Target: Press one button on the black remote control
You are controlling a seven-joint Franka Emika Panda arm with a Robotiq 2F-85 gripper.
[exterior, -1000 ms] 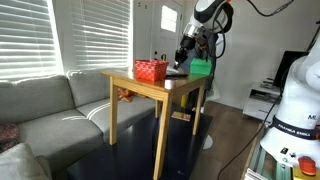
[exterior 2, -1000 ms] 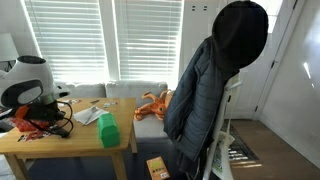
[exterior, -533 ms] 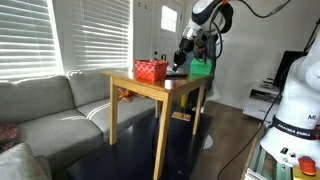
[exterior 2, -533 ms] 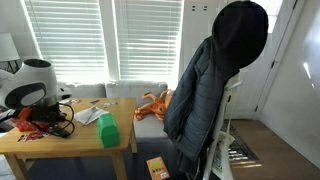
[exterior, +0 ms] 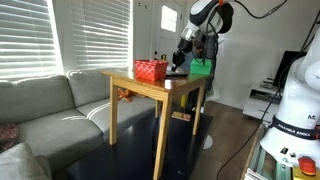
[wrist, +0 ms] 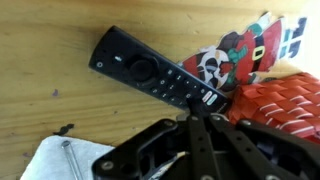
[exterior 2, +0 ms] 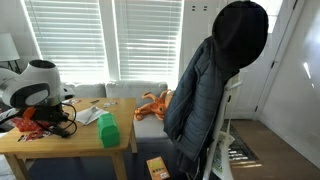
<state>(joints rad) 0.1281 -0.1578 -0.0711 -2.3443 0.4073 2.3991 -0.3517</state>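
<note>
Moved: arm (exterior: 205, 12), slightly, since earlier frame.
Pose: angled down over table (exterior: 125, 77).
Grasp: gripper (wrist: 196, 118) pressed together, tip at black remote control (wrist: 150, 75).

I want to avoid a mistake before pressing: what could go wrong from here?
The gripper, jaws apparently shut, points at the very end of the black remote control; it may miss the buttons or slide the remote. The red basket is close beside; the gripper might knock it.
</note>
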